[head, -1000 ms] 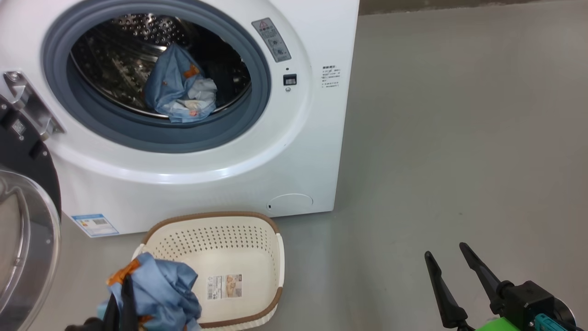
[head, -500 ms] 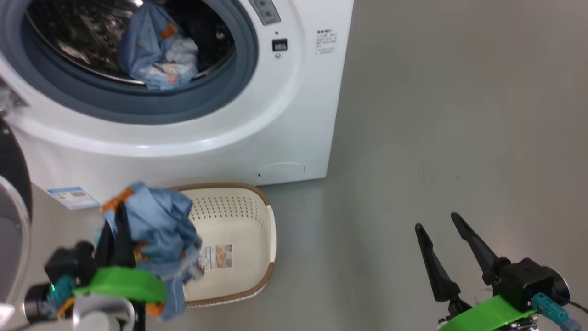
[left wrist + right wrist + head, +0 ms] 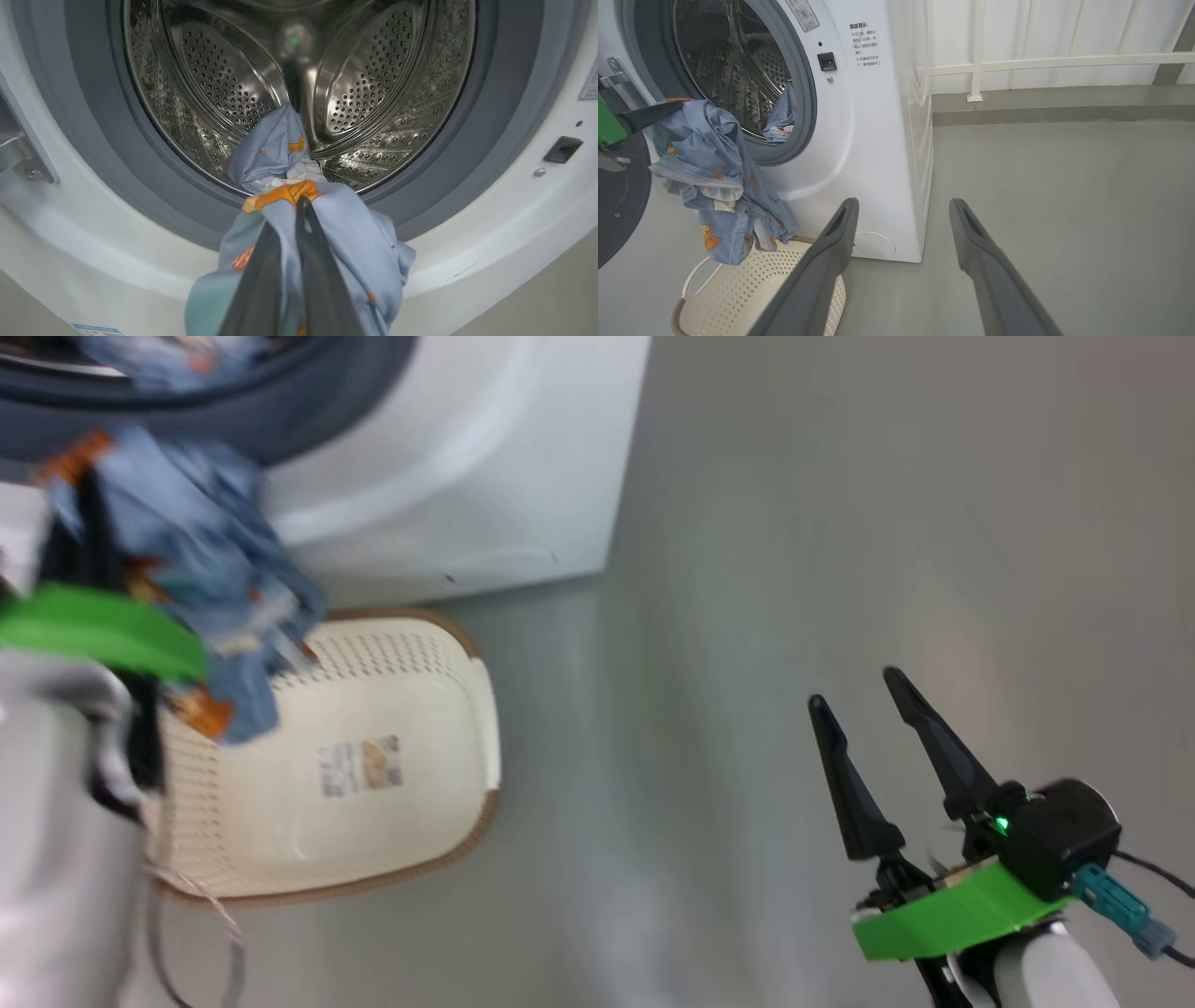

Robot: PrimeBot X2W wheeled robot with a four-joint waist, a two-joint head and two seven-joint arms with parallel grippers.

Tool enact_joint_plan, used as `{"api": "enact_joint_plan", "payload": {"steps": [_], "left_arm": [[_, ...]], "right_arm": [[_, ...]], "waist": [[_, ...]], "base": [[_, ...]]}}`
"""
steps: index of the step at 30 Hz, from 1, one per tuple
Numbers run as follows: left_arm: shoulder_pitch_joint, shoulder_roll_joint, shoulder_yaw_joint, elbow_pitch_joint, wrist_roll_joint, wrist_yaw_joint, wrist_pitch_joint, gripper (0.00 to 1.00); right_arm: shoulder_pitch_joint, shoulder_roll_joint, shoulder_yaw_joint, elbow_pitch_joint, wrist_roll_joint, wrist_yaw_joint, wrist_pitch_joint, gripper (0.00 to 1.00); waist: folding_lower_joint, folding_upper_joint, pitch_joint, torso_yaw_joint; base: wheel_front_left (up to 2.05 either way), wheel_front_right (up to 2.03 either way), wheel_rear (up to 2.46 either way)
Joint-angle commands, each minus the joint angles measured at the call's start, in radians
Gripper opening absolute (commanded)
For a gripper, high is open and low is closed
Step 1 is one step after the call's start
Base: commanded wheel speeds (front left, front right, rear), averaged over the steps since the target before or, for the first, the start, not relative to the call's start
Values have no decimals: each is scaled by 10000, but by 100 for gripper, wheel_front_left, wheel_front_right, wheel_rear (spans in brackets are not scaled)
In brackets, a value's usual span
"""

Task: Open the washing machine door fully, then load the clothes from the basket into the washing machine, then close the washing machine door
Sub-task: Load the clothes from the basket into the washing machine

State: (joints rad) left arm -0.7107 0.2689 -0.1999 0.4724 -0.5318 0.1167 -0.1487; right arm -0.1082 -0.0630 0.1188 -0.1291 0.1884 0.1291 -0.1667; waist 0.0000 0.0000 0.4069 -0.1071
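Left wrist view puts my left gripper (image 3: 286, 217) right in front of the washing machine (image 3: 490, 224). Its fingers are pinched together on a bundle of the clothes (image 3: 355, 233), light blue with orange figures, which hangs before the grey-blue gasket (image 3: 507, 116) at the lower lip of the opening. Another blue piece (image 3: 268, 151) lies inside the steel drum (image 3: 369, 84), low at its front. From the right wrist I see the washing machine door (image 3: 619, 200) swung open to the left and the held bundle dangling above the basket (image 3: 733, 294), which sits on the grey floor (image 3: 1064, 210) just in front of the machine. My right gripper (image 3: 854, 689) hovers over the floor well to the right, jaws spread wide, holding nothing.
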Motion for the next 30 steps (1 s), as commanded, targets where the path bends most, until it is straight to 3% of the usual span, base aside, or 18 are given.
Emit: {"api": "enact_joint_plan", "payload": {"steps": [1,11,14,21,25,30], "left_arm": [[-408,507,334,-129,-9,-107,78,0],[-3625,1889,212,1118,103,-599,2307,0],[-4673,2529,23,1392,294,-789,3324,0],[-6298,3474,88,1809,405,-789,4627,0],[-7079,3948,50,1928,753,-641,4569,0],[-7920,4376,-123,1770,1511,-383,3337,0]], "right_arm": [[-168,-3,279,-181,48,16,-96,100],[-1202,53,979,619,400,16,-715,100],[-1539,72,1255,914,596,16,-851,100],[-2010,96,1768,1355,909,16,-939,100],[-2197,108,1945,1350,1077,16,-946,100],[-2274,118,2112,1330,1245,16,-948,100]], "waist": [[0,0,1018,-810],[0,0,2229,-1635],[0,0,2588,-2005],[0,0,3102,-2619],[0,0,3302,-2924],[0,0,3477,-3219]], "base": [[0,0,0],[0,0,0],[0,0,0],[0,0,0],[0,0,0],[0,0,0]]}}
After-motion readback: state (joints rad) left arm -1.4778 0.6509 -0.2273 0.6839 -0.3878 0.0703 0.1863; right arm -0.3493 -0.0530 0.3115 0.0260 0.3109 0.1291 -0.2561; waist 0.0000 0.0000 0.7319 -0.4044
